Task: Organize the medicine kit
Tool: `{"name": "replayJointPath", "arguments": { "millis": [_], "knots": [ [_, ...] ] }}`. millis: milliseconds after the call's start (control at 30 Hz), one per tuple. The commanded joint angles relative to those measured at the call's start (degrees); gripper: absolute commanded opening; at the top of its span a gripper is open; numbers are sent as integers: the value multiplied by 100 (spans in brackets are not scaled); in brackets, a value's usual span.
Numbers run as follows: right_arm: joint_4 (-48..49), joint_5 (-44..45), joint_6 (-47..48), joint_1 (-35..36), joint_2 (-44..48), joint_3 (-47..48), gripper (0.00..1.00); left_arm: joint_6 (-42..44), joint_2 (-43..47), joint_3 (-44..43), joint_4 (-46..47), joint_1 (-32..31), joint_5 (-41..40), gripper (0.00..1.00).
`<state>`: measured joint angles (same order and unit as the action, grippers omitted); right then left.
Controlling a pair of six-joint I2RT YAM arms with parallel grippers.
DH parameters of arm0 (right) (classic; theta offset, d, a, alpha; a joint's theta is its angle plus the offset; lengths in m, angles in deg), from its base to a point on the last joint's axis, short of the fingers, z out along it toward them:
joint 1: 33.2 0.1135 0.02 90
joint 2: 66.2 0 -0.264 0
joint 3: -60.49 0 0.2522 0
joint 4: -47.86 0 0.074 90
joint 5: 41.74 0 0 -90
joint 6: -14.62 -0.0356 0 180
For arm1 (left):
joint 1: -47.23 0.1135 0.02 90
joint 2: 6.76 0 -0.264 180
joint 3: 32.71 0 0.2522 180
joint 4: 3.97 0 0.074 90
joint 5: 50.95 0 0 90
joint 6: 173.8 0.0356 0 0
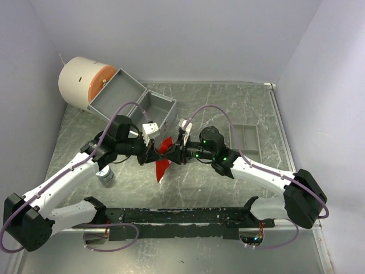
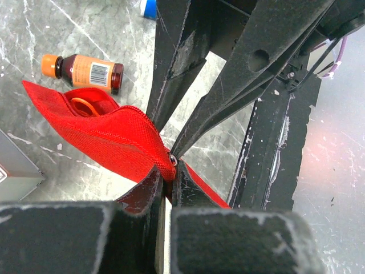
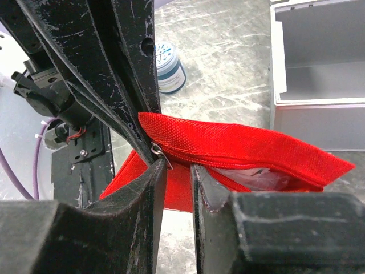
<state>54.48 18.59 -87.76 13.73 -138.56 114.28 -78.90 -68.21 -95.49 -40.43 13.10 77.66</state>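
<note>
— Pouch whereabouts?
— Red one, held off the surface over the middle of the counter. Left gripper is clamped on its edge beside the zipper pull; right gripper is still part open around that same end from opposite.
— Anything else?
— Amber medicine bottle lying on the counter near it.

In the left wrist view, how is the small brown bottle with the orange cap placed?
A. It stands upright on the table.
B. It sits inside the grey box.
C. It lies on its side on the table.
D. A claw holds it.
C: the brown bottle lies sideways on the table, beyond the red pouch.
</note>
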Motion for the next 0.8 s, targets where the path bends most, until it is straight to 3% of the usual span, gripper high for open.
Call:
{"name": "replayJointPath", "arguments": {
  "millis": [0, 167, 333, 400, 667, 767],
  "knots": [
    [339, -470, 144, 56, 107, -87, 25, 173, 41, -173, 266, -32, 437, 7],
    [235, -541, 292, 113, -39, 58, 21, 234, 94, -139, 272, -32, 562, 7],
    [125, -461, 319, 171, -217, 239, 8, 149, 147, -103, 392, -32, 618, 11],
    [200, -332, 195, 191, -266, 265, 0, 51, 135, -92, 460, -32, 594, 15],
    [975, 1232, -585, 337, -300, -37, 0, -307, 214, 114, 514, -31, 254, 41],
    [1129, 1711, -753, 372, -279, -108, 0, -280, 222, 99, 357, -30, 107, 45]
  ]
}}
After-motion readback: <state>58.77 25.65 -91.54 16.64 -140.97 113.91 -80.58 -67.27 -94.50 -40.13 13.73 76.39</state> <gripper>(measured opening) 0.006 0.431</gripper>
